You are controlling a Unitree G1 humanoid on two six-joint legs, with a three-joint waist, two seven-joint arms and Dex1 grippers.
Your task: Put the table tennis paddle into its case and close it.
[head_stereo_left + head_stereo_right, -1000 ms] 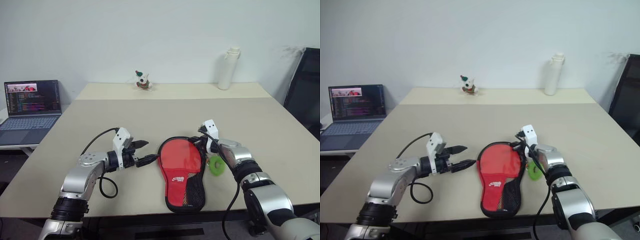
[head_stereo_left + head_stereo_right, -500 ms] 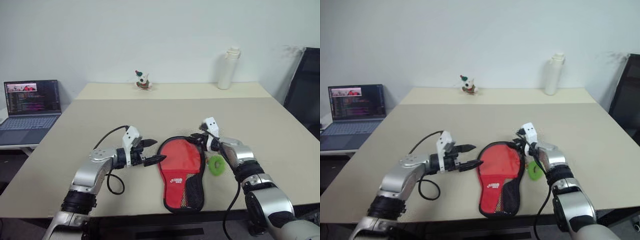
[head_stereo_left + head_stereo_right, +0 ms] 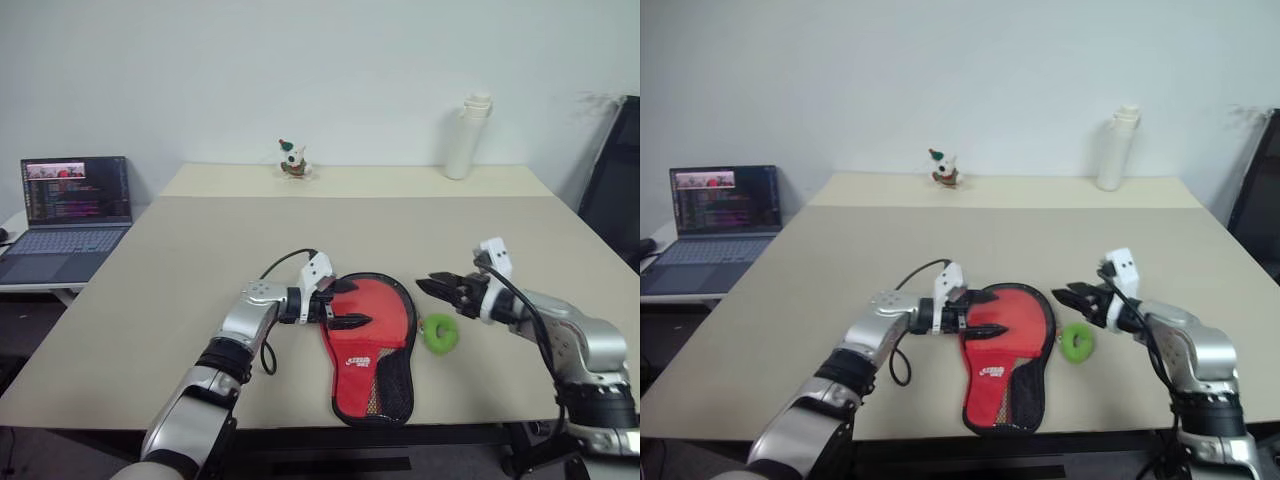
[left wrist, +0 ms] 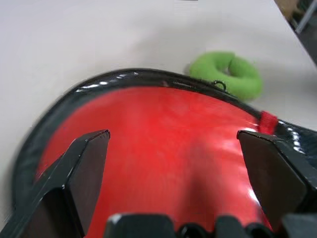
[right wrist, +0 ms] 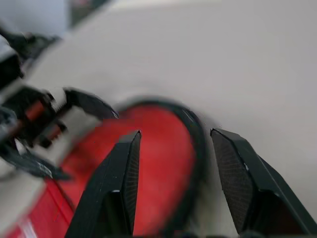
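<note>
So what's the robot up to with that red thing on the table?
That's a paddle case, lying flat on the table with its red side up. The left gripper reaches over its round end, fingers open. The right gripper hangs open above a green ring beside the case, holding nothing.

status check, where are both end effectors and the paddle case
Left end effector open over red, black-rimmed fabric paddle case. Right end effector open, empty, beside it. Small green ring lies beside case.
</note>
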